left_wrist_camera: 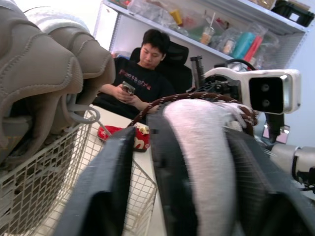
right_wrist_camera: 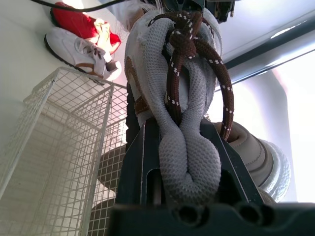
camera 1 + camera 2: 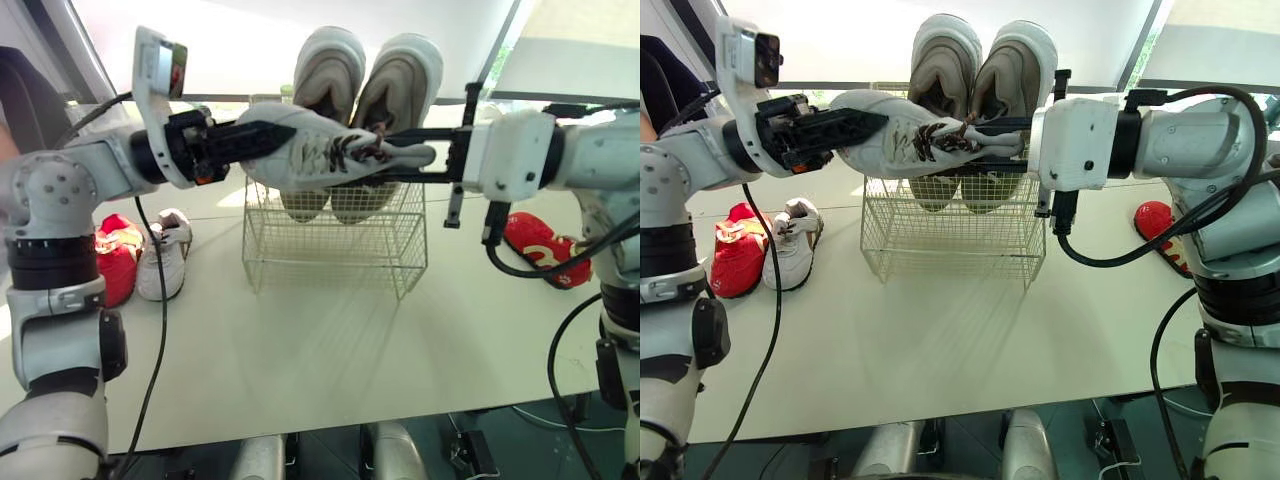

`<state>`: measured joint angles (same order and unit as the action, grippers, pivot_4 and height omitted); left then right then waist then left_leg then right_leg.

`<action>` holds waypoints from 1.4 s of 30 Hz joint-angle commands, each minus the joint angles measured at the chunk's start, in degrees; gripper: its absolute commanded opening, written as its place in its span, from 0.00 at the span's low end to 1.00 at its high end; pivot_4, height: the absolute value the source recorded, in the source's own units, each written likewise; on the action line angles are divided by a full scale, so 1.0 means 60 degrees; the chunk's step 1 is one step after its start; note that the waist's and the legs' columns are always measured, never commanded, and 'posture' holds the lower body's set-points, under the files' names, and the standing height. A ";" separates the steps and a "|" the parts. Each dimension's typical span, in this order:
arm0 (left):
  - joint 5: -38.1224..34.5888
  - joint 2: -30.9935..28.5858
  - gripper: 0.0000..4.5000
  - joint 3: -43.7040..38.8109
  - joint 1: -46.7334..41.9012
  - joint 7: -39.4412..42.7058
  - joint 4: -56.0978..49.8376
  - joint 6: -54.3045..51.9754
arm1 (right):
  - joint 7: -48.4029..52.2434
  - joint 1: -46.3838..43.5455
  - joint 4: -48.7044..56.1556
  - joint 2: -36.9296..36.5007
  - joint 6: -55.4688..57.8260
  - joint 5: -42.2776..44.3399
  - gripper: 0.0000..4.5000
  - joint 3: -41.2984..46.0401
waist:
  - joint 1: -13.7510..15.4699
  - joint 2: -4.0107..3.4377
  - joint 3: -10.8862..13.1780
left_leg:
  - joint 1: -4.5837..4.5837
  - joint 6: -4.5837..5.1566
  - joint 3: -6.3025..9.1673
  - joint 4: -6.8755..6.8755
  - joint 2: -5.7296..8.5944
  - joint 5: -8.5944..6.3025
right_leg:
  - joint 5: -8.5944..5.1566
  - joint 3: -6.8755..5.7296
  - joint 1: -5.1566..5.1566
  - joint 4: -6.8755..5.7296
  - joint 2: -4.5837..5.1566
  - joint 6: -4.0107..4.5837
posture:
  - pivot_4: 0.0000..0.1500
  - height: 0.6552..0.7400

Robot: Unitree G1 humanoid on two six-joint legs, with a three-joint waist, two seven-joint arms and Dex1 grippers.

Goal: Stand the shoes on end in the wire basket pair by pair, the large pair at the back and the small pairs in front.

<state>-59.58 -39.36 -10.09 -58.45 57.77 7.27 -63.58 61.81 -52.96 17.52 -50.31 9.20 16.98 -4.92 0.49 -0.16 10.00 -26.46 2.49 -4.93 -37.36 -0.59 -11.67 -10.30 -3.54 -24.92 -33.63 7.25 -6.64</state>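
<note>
A small white shoe (image 3: 320, 150) with brown laces hangs level above the wire basket (image 3: 330, 250), gripped from one end. My left gripper (image 3: 283, 136) is closing on its smooth end, and my right gripper (image 3: 368, 162) is shut on the padded collar end (image 2: 187, 147). The large beige pair (image 3: 365, 70) stands on end at the back of the basket, right behind the held shoe. The front of the basket holds nothing. On the table to the left lie a second white shoe (image 3: 165, 255) and a red shoe (image 3: 115, 255). Another red shoe (image 3: 540, 245) lies to the right.
The basket stands mid-table, with bare tabletop (image 3: 330, 350) in front of it. A person (image 1: 142, 73) sits in a chair beyond the table's far right side, by shelves. Cables hang from both arms near the table edges.
</note>
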 commanded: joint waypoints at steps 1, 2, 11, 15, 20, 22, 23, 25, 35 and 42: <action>-0.0020 0.0025 0.16 -0.0096 -0.0035 0.0033 -0.0170 -0.0090 | 0.0106 -0.0582 0.0170 0.0074 0.0015 0.0111 0.08 0.0223 | -0.0002 0.0001 0.0000 | 0.0000 0.0000 0.0001 0.0000 0.0000 0.0000 | 0.0000 0.0000 -0.0001 -0.0001 0.0000 0.0000 | 1.00 0.94; -0.0023 0.0035 0.09 -0.0106 -0.0018 0.0035 -0.0177 -0.0107 | 0.0132 -0.0624 0.0147 0.0069 0.0073 0.0108 0.08 0.0226 | 0.0001 0.0001 0.0000 | 0.0000 -0.0001 0.0002 0.0000 -0.0001 0.0000 | 0.0000 -0.0001 -0.0001 -0.0002 0.0000 0.0000 | 1.00 0.94; -0.0925 0.0740 0.06 -0.1493 0.0213 -0.1496 -0.0095 -0.0363 | -0.0878 -0.0200 0.0074 -0.0054 0.4240 0.2804 0.99 0.2240 | 0.0043 0.0011 0.0007 | -0.0003 -0.0001 0.0005 -0.0003 -0.0002 0.0001 | 0.0002 -0.0001 -0.0002 -0.0006 0.0005 0.0003 | 1.00 0.94; -0.1751 0.1292 0.06 -0.2330 0.0395 -0.2639 -0.0353 -0.0363 | -0.2435 0.0943 0.0382 0.0571 0.6717 0.5404 0.99 0.4040 | 0.0036 0.0023 0.0004 | 0.0003 -0.0001 0.0011 0.0000 -0.0003 0.0000 | 0.0005 -0.0003 0.0008 -0.0004 0.0016 0.0006 | 1.00 0.94; -0.2361 0.2151 0.06 -0.2673 0.0486 -0.3729 -0.0834 0.0092 | -0.5218 0.1961 0.0764 0.2786 0.7728 0.8303 0.99 0.4730 | 0.0016 0.0023 0.0004 | 0.0014 -0.0002 0.0006 0.0000 -0.0006 0.0002 | 0.0007 -0.0002 0.0008 -0.0022 0.0016 0.0009 | 1.00 0.94; -0.2421 0.2472 0.06 -0.2621 0.0505 -0.4016 -0.0970 0.0298 | -0.6130 0.1823 0.0766 0.3613 0.7643 0.8860 0.99 0.4516 | 0.0009 0.0020 0.0005 | 0.0013 -0.0004 0.0005 -0.0002 -0.0006 0.0003 | 0.0007 -0.0001 0.0001 -0.0035 0.0015 0.0009 | 1.00 0.94; -0.2453 0.2591 0.06 -0.2601 0.0505 -0.4111 -0.1000 0.0382 | -0.6419 0.1710 0.0758 0.3876 0.7606 0.9062 0.99 0.4413 | 0.0012 0.0020 0.0005 | 0.0010 -0.0004 0.0000 -0.0003 -0.0004 0.0004 | 0.0007 0.0003 -0.0007 -0.0049 0.0016 0.0009 | 1.00 0.94; -0.2445 0.2783 0.06 -0.2525 0.0531 -0.4251 -0.1071 0.0546 | -0.6981 0.1420 0.0673 0.4361 0.7439 0.9444 0.99 0.4238 | 0.0010 0.0020 0.0005 | 0.0010 -0.0004 0.0000 -0.0004 -0.0001 0.0005 | 0.0007 0.0004 -0.0011 -0.0062 0.0015 0.0009 | 1.00 0.94; -0.2227 0.3103 0.06 -0.2144 0.0819 -0.4435 -0.1346 0.1305 | -0.7880 0.0495 0.0450 0.5387 0.6637 1.0291 0.99 0.3562 | 0.0012 0.0020 0.0005 | 0.0010 -0.0002 0.0006 -0.0010 0.0001 0.0006 | 0.0006 0.0002 -0.0002 -0.0064 0.0001 0.0008 | 1.00 0.94; -0.2153 0.3285 0.06 -0.1917 0.1014 -0.4635 -0.1669 0.1735 | -0.7728 0.0473 0.0254 0.5527 0.6366 1.0035 0.99 0.3031 | 0.0004 0.0020 0.0005 | 0.0010 -0.0002 0.0009 -0.0008 -0.0004 0.0006 | 0.0006 0.0002 -0.0003 -0.0065 -0.0007 0.0007 | 1.00 0.94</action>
<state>-72.88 -19.80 -22.65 -51.94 30.36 -0.42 -54.28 14.32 -47.75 17.59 -17.52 48.21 76.57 14.39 0.52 -0.04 10.02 -26.40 2.48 -4.88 -37.41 -0.61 -11.63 -10.26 -3.53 -24.94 -34.01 7.21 -6.59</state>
